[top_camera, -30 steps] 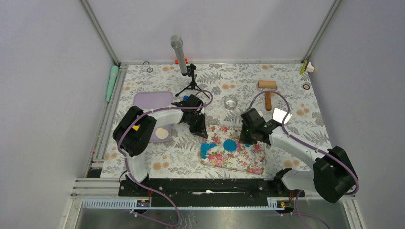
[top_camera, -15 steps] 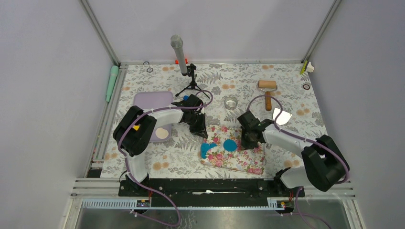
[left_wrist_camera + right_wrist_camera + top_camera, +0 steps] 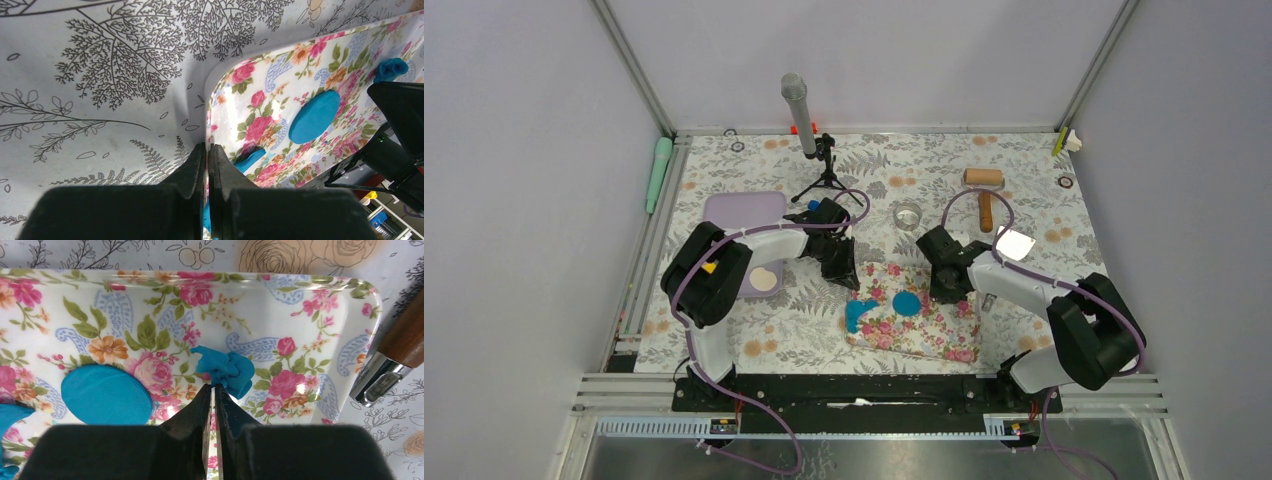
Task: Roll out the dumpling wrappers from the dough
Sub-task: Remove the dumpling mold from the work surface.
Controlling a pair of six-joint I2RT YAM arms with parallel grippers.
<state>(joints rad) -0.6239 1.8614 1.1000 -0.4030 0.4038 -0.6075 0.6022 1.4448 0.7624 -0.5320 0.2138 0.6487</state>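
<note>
A round blue dumpling wrapper (image 3: 907,303) (image 3: 314,116) (image 3: 106,395) lies flat on the floral mat (image 3: 921,340). A ragged blue dough scrap (image 3: 859,313) (image 3: 250,160) rests near the mat's left edge. A crumpled dough lump (image 3: 225,371) (image 3: 392,69) sits toward the mat's right side. My right gripper (image 3: 944,287) (image 3: 212,386) is shut, its tips pinching the lump's near edge. At the mat's back-left corner, my left gripper (image 3: 844,272) (image 3: 207,146) is shut on the mat's rim (image 3: 209,125).
A wooden roller (image 3: 984,180) lies at the back right, and a shiny wooden-handled tool (image 3: 1014,243) (image 3: 382,374) lies just right of the mat. A glass cup (image 3: 908,215), a microphone tripod (image 3: 824,165) and a purple tray (image 3: 742,212) holding a cream disc stand behind and left.
My right arm has swung in to the left, lowering its gripper a little toward the mat. The left arm, the wrapper and the scrap have stayed put.
</note>
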